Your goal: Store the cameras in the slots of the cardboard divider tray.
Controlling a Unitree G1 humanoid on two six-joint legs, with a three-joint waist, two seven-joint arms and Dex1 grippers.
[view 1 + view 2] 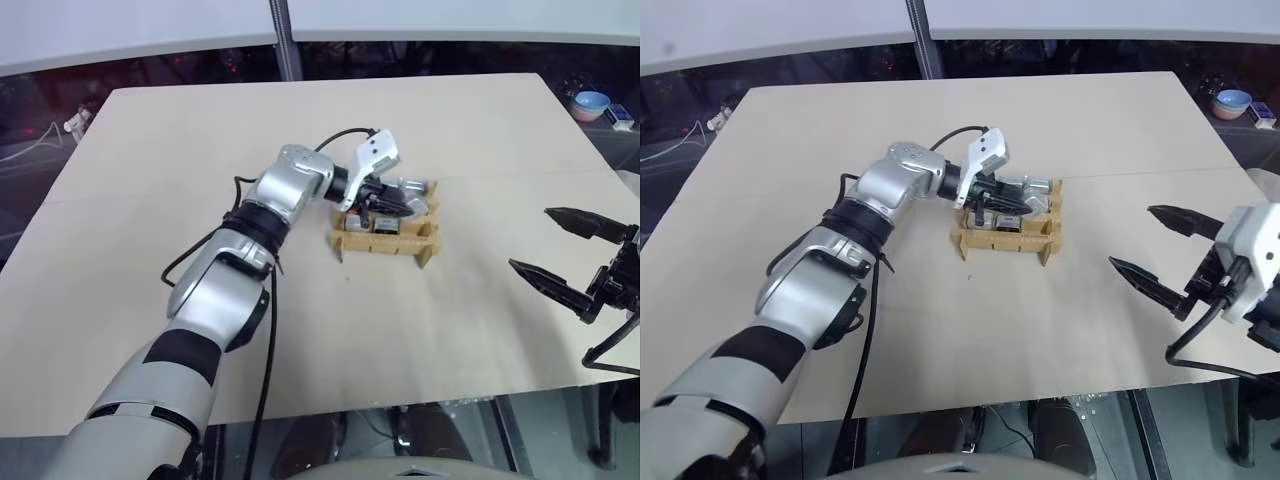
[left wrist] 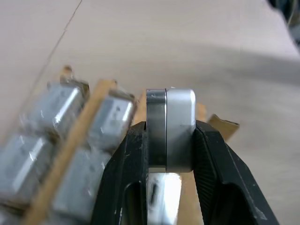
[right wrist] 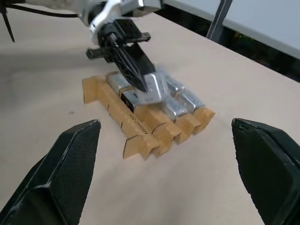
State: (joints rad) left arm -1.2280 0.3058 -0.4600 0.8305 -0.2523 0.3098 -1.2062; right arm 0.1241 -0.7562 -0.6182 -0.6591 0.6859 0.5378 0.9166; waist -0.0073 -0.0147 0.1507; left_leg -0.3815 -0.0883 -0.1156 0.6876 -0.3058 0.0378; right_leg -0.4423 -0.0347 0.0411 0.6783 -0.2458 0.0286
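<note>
Camera (image 2: 169, 127), a small hard smooth-sided block (slippery, I'd guess), sits clenched across its flat faces in my left gripper (image 1: 385, 203) over the cardboard divider tray (image 1: 385, 243) at frame centre, right gripper (image 1: 560, 252) released wide.

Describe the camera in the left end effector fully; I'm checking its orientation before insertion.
The camera is a small boxy block with rounded corners, one side silver-grey, the adjoining layer darker and glossy, metallic-looking. It stands upright, pinched between the black fingers of the left end effector, which is shut on it. It hangs over the cardboard divider tray, beside cameras already slotted.
</note>
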